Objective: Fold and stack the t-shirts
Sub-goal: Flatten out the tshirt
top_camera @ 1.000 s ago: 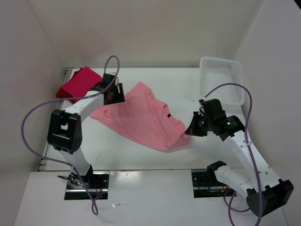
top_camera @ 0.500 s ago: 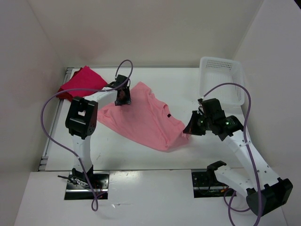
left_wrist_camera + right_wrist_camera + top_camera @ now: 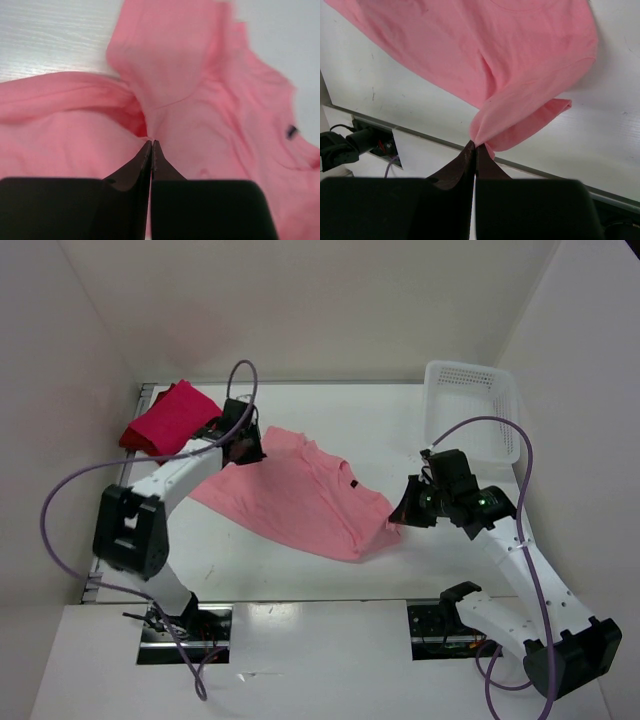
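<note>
Tabletop (image 3: 250, 565), shirt (image 3: 300, 495) in left pincer (image 3: 151, 142), right pincer (image 3: 474, 144)

Left gripper (image 3: 151, 145): jaws pressed together, tips pinching a puckered fold of the salmon pink t-shirt (image 3: 200, 100). Small dark tag (image 3: 291, 131) on the cloth, right. White tabletop (image 3: 50, 35) shows far left.

White table (image 3: 300, 565) w/ fine grain, a few dark scuffs; metal rail (image 3: 108, 530) along its left edge. Plain off-white walls on 3 sides: back wall (image 3: 320, 310), left wall (image 3: 50, 390), right wall (image 3: 590, 350). White perforated basket (image 3: 470, 390) in far-right corner. Near side: white ledge (image 3: 320, 660) w/ two cut-outs. Light soft, even; shadows faint.
</note>
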